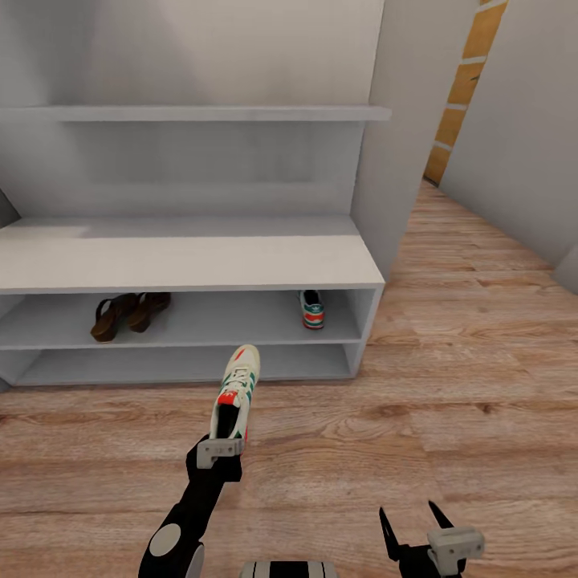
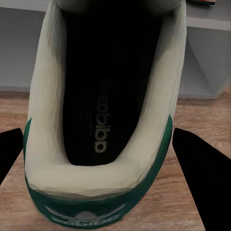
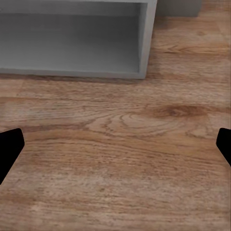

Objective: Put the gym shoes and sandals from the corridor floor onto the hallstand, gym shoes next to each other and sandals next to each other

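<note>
a white gym shoe [image 1: 234, 393] with green stripes is held at its heel by the left gripper [image 1: 219, 451], toe pointed toward the hallstand [image 1: 185, 265], low in the frame's centre. its dark insole is seen between the black fingers [image 2: 199, 180]. on the upper tier the second gym shoe [image 1: 312, 309] sits at right, the brown sandals [image 1: 127, 314] at left, well apart. the right gripper [image 1: 416, 526] is spread wide over bare wood-grain floor [image 1: 449, 385], lower right.
</note>
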